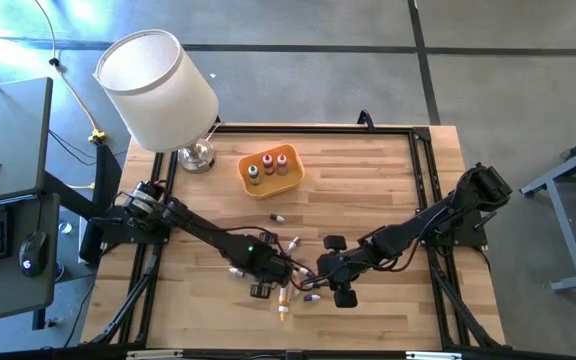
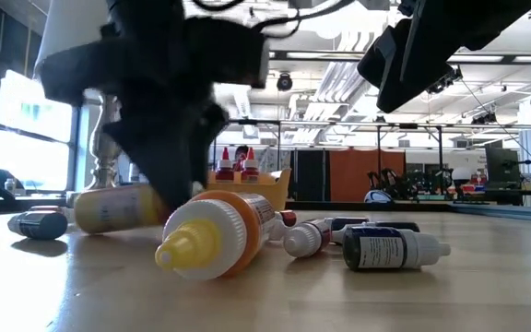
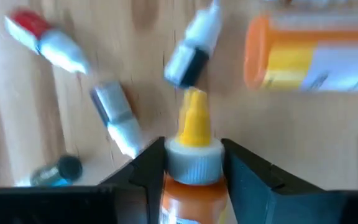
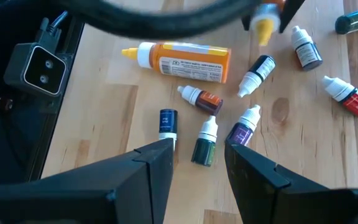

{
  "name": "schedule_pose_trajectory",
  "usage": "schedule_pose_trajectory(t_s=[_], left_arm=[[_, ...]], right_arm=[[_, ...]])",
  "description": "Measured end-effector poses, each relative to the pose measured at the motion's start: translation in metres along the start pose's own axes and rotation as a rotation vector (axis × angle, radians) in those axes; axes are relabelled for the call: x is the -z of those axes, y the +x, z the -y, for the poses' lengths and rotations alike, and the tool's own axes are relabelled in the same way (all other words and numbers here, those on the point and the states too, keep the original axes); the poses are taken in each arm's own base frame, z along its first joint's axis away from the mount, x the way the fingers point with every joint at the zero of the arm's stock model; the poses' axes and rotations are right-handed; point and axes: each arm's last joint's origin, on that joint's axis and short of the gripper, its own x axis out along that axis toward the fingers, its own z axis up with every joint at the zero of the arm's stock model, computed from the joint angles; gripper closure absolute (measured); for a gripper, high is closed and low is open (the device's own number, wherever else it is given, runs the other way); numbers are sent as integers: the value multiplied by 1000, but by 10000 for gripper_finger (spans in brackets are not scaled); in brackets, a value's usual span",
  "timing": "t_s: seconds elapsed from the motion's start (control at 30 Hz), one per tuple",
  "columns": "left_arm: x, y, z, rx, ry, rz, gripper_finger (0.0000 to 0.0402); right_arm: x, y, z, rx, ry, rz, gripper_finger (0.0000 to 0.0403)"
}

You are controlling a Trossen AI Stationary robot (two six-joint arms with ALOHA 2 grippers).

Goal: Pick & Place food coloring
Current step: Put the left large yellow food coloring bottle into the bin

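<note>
My left gripper point(image 3: 194, 171) is low over the table's near middle, shut on an orange bottle point(image 3: 193, 186) with a white collar and a yellow tip. My right gripper point(image 4: 197, 163) is open and hangs above a cluster of tiny dropper bottles lying on their sides: a green one point(image 4: 204, 144), a purple one point(image 4: 243, 128) and a blue one point(image 4: 168, 122). A second orange bottle point(image 4: 185, 60) lies flat beyond them. More small bottles stand in the orange tray point(image 1: 270, 170). My left gripper pinches the orange bottle at its white collar point(image 3: 194, 163), one finger point(image 3: 146, 171) on each side, the yellow tip pointing out past them. In the low view the bottle point(image 2: 212, 235) is about level, its body to the left of the fingers; whether it touches the table, I cannot tell.
A lamp with a white shade point(image 1: 158, 88) stands at the table's far left corner, its metal base point(image 1: 197, 155) beside the tray. Loose small bottles point(image 1: 295, 242) are scattered around both grippers. The two grippers are close together near the table's near edge.
</note>
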Motion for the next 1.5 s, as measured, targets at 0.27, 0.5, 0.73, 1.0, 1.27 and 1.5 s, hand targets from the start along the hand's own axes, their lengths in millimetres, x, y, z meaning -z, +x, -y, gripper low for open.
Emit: schedule_pose_trajectory(t_s=[0.27,0.5,0.73,1.0,1.27,1.5], left_arm=[[-13,-82,-20,-310,13,-7,302],[1,-191,-52,-546,-130,233,307],[58,-223,-77,-768,-417,507,308],[119,-156,-86,-807,-594,760,306],[148,-96,-121,-615,-673,1053,305],[166,-81,-159,-634,-653,1185,304]], right_arm=[[2,0,1,8,45,-19,265],[4,0,1,15,58,-37,265],[5,0,1,17,57,-44,265],[6,0,-3,18,6,-42,265],[2,0,6,72,-5,-13,265],[-3,0,17,91,29,-5,265]])
